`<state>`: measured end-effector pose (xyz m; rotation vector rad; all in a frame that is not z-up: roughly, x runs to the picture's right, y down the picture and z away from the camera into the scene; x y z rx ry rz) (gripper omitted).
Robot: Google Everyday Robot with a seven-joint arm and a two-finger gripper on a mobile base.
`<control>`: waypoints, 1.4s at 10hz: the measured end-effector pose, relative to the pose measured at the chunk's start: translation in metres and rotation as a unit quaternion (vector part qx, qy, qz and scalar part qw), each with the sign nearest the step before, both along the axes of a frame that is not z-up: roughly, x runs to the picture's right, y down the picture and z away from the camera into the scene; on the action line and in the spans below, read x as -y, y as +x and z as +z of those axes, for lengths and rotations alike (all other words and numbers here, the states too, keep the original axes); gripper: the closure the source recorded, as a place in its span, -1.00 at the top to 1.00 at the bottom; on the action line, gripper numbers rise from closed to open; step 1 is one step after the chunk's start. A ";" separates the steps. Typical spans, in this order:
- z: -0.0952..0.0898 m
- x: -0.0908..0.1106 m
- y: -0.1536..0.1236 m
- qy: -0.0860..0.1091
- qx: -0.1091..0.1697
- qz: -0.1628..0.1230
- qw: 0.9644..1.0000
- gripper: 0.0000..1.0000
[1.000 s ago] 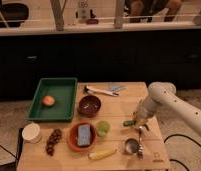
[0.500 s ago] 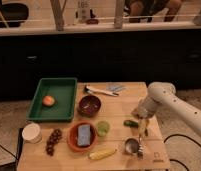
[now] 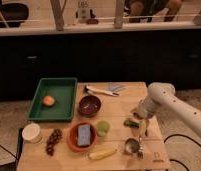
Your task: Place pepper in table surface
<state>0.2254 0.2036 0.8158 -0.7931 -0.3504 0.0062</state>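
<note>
The pepper (image 3: 130, 122) is small and dark green. It lies on the light wooden table surface (image 3: 129, 102), right of the centre. My gripper (image 3: 142, 128) hangs from the white arm (image 3: 161, 97), which comes in from the right. It is low over the table, just right of the pepper and very close to it. I cannot tell whether it touches the pepper.
A green tray (image 3: 61, 87) holding an orange fruit (image 3: 48, 100) stands at the left. A dark bowl (image 3: 89, 105), a light-green cup (image 3: 103, 128), an orange plate with a sponge (image 3: 83, 136), a yellow corn-like item (image 3: 102, 154), grapes (image 3: 53, 140), a white cup (image 3: 32, 132) and a metal cup (image 3: 132, 146) stand around.
</note>
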 end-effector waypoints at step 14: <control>-0.002 0.000 0.003 0.022 0.009 0.004 1.000 0.60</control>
